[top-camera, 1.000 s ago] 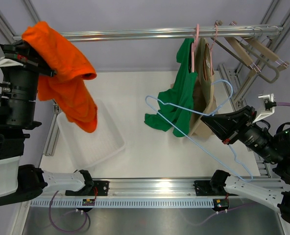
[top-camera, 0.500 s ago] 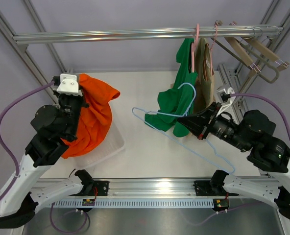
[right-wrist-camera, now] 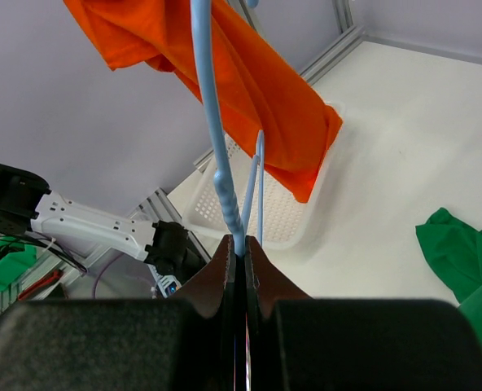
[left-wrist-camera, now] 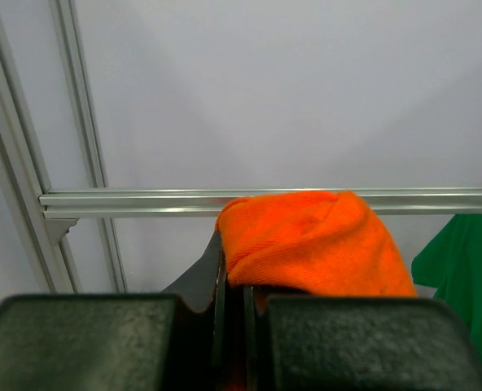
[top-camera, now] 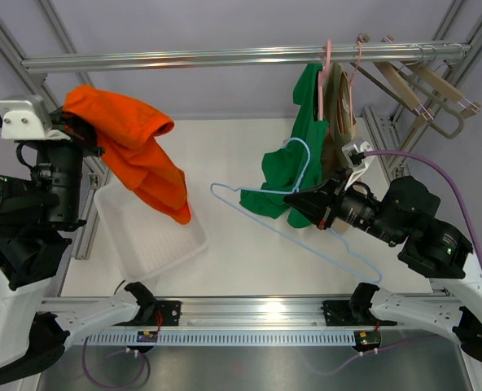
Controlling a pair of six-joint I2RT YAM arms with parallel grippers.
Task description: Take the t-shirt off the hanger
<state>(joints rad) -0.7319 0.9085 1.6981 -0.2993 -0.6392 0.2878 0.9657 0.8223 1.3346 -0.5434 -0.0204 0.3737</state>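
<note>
Well apart: t-shirt and hanger

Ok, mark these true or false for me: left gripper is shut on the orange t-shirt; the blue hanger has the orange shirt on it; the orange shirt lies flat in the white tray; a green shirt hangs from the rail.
1. The left gripper is shut on the orange t-shirt. True.
2. The blue hanger has the orange t-shirt on it. False: the hanger is bare, pinched in the shut right gripper.
3. The orange t-shirt lies flat in the white tray. False: it hangs from the left gripper above the tray.
4. A green t-shirt hangs from the rail. True.
</note>
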